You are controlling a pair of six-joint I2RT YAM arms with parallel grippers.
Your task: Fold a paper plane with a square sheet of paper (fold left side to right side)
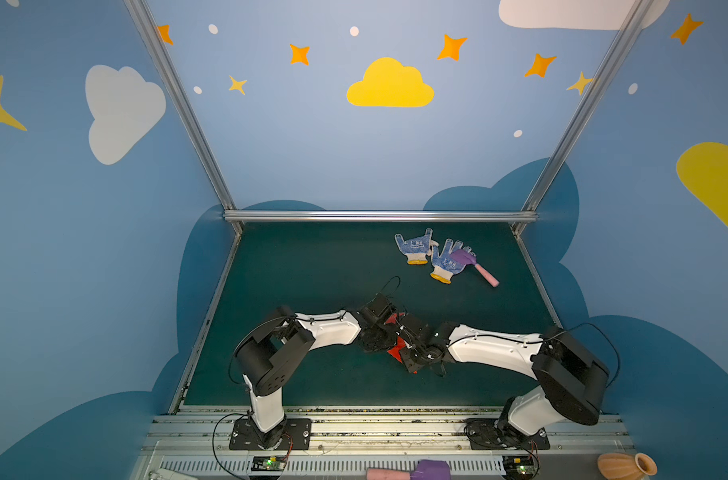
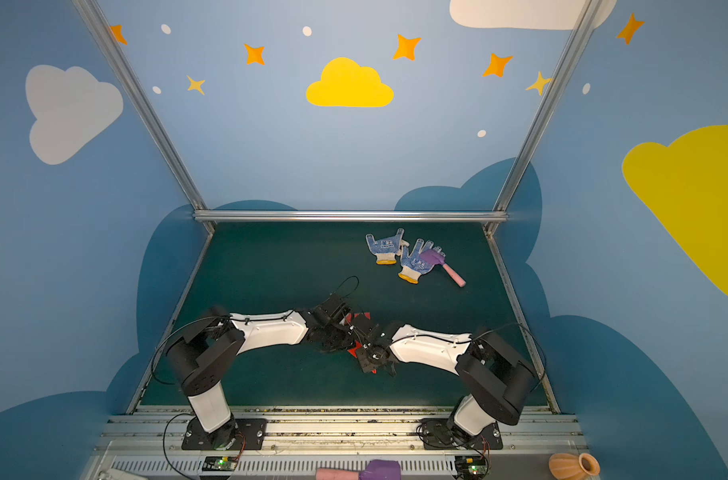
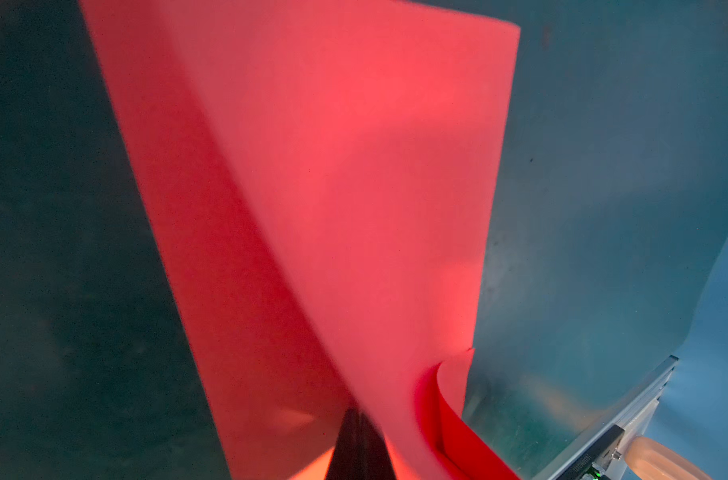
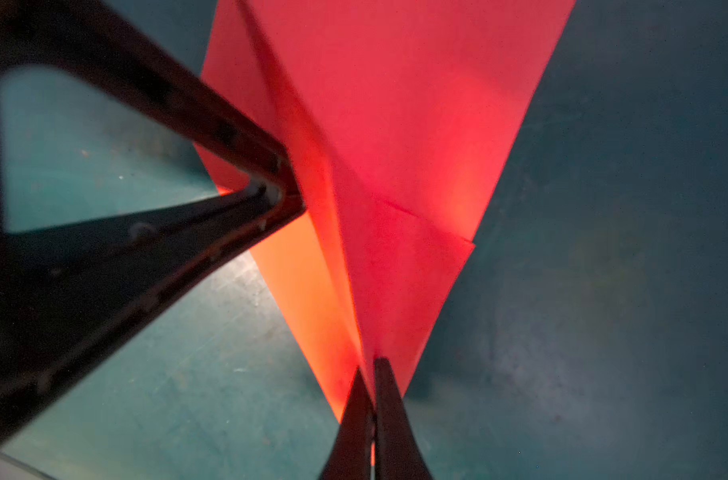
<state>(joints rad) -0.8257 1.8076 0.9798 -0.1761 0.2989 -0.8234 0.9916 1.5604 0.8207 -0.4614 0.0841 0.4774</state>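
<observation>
The right gripper (image 4: 371, 370) is clenched on the paper (image 4: 416, 124): its 2 dark fingers (image 4: 389, 415) are pressed together with the paper's narrow end pinched between them. The left gripper (image 3: 356, 419) is also closed on the paper, gripping it along a side edge; in the right wrist view its tip is seen pressed against the red surface.

The paper is bright red, thin and plain. It has been folded into overlapping layers, with sharp diagonal creases and a flap edge crossing its face, and it widens away from the right gripper. One corner is curled over in the left wrist view. It is held between the 2 wrists, over the near middle of the green mat (image 1: 312, 270). In both top views only small red patches are seen between the black wrists.

The left arm (image 1: 329, 328) and right arm (image 1: 495, 347) are bent at the elbow, forearms angled inward, wrists meeting.

2 gloves (image 1: 414, 249) and a toy hammer (image 1: 476, 266) lie close together, far right.
</observation>
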